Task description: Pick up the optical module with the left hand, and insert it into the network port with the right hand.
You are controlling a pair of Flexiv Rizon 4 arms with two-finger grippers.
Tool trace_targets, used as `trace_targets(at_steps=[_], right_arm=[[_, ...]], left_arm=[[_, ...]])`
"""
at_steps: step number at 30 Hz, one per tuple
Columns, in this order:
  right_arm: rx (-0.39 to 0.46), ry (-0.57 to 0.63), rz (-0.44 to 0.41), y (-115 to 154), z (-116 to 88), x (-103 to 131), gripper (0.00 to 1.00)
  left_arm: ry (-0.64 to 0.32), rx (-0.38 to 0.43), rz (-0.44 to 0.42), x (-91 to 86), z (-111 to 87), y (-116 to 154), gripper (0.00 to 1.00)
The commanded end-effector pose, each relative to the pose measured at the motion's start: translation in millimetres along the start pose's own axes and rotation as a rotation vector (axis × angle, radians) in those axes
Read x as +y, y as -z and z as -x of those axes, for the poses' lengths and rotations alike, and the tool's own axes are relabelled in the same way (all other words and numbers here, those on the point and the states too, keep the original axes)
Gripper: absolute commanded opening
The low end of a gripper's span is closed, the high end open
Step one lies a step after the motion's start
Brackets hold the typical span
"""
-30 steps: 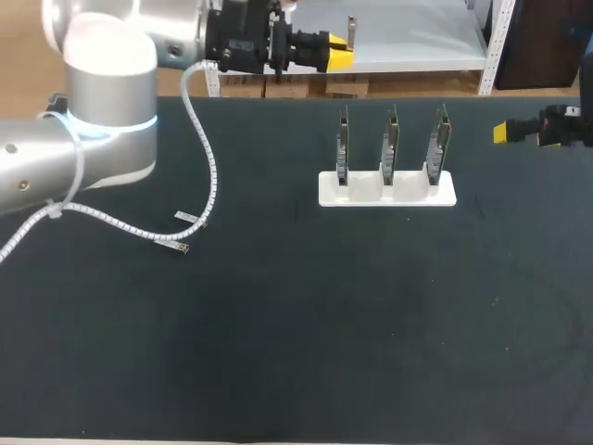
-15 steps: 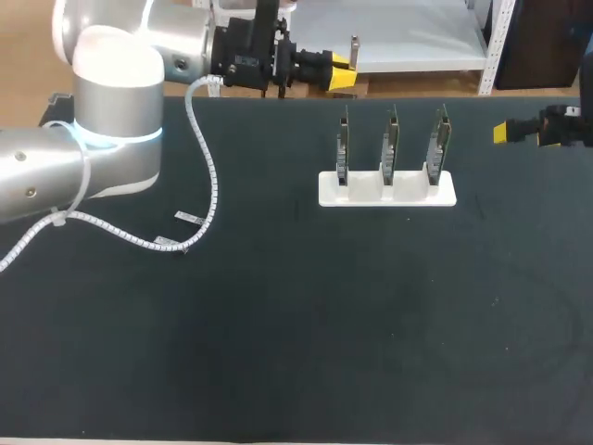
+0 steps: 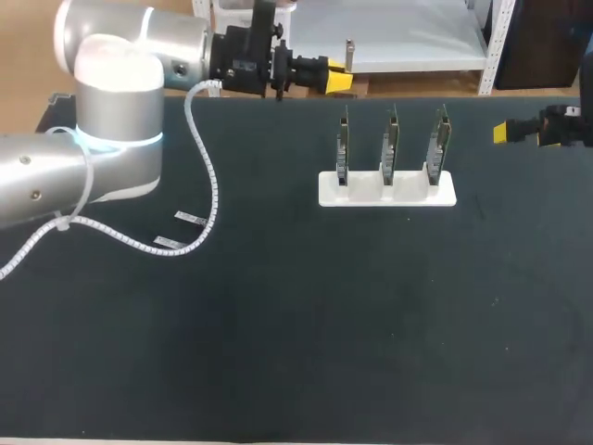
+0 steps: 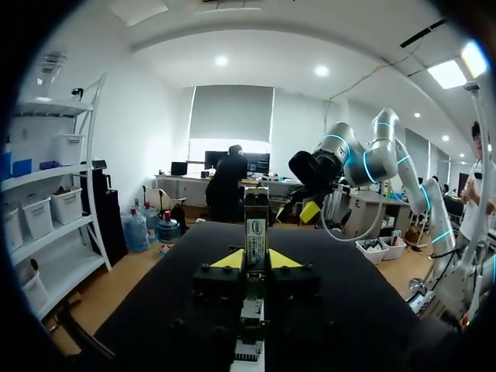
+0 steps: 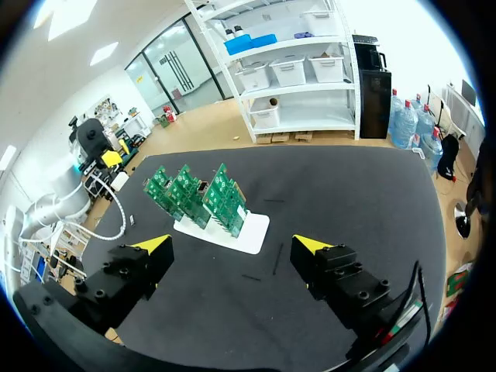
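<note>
Two arms share a table covered in a dark matte sheet (image 3: pixel 306 324) that reaches every edge seen from the head view.

The left arm (image 3: pixel 102 139) comes in from the left side as a thick silver body with a glowing ring at one joint. A white ribbed cable (image 3: pixel 209 176) loops down from it onto the dark surface, with two small pale tags lying beside the loop. The left gripper (image 3: pixel 338 79) hangs at the table's far edge, left of the board stand. Its yellow tips are clamped on the optical module (image 4: pixel 256 229), a slim metal bar that stands upright between the fingers and pokes out past them.

Toward the right of the middle sits a flat white holder (image 3: pixel 387 190). Three green circuit boards (image 3: pixel 389 144) stand on edge in it, side by side and parallel. Their ports are too small to make out.

At the right edge, well apart from the holder, the right gripper (image 5: pixel 232 246) hovers above the table. Its fingers are spread wide with nothing between them, and the boards lie ahead of it.
</note>
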State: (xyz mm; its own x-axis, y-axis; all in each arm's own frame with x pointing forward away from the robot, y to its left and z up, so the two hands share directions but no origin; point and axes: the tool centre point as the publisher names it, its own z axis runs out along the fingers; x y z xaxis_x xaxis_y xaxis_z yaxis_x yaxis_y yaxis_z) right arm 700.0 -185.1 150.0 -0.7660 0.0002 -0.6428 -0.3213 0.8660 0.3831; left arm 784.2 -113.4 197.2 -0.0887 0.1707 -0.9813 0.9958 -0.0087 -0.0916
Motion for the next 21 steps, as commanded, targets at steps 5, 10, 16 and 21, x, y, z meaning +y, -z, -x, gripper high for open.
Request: trace_targets(at_steps=[5, 10, 16, 21], right_arm=[[0.0, 0.0, 0.0, 0, 0, 0, 1.0], [0.0, 0.0, 0.0, 0, 0, 0, 1.0], [0.0, 0.0, 0.0, 0, 0, 0, 1.0], [0.0, 0.0, 0.0, 0, 0, 0, 1.0]], left_arm=[[0.01, 0.006, -0.008, -2.7, -9.9, 0, 0.0], [0.016, 0.013, -0.002, -4.5, -13.5, 0, 0.0], [0.011, 0.018, -0.003, -5.9, -14.5, -2, 0.0], [0.019, 0.014, -0.002, -6.9, -16.4, -2, 0.0]])
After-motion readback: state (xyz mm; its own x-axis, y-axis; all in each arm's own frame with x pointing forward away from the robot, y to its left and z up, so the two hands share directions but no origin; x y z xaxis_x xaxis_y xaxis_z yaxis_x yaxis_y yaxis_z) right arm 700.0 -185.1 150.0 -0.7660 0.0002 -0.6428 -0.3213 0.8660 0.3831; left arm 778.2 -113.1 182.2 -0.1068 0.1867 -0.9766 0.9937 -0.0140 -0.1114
